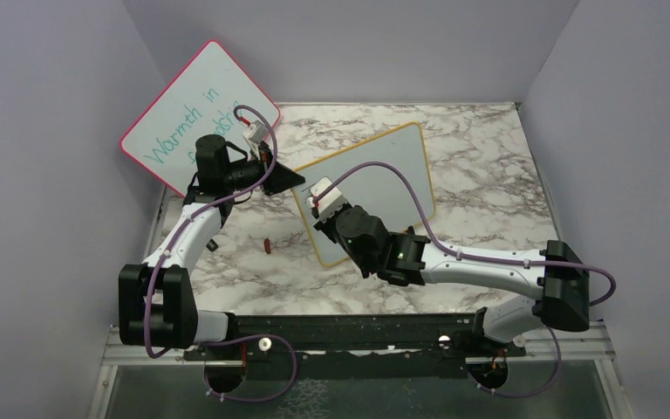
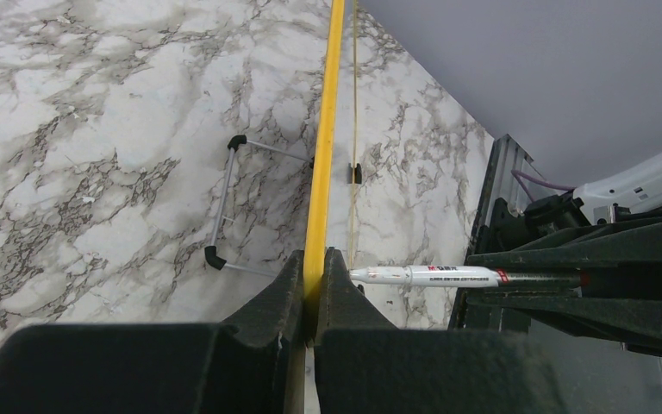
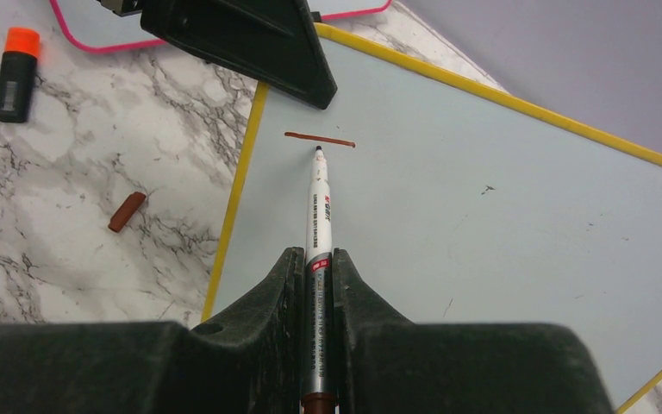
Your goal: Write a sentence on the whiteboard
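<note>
The whiteboard (image 1: 393, 175) with the yellow frame stands tilted on the marble table. My left gripper (image 2: 313, 259) is shut on its yellow edge (image 2: 323, 129) near the upper left corner. My right gripper (image 3: 315, 257) is shut on a white marker (image 3: 319, 207) with a red-brown end. The marker's tip (image 3: 318, 152) sits on or just off the board, directly below a short horizontal red-brown stroke (image 3: 319, 140), the only mark of the sentence that shows. In the left wrist view the marker (image 2: 422, 275) comes in from the right, beside the clamped frame.
The pink-framed board (image 1: 201, 113) with teal writing leans against the back left wall. A red-brown cap (image 3: 127, 211) lies on the table left of the board. A black marker with an orange cap (image 3: 13, 73) lies further left. The board's wire stand (image 2: 224, 198) rests behind it.
</note>
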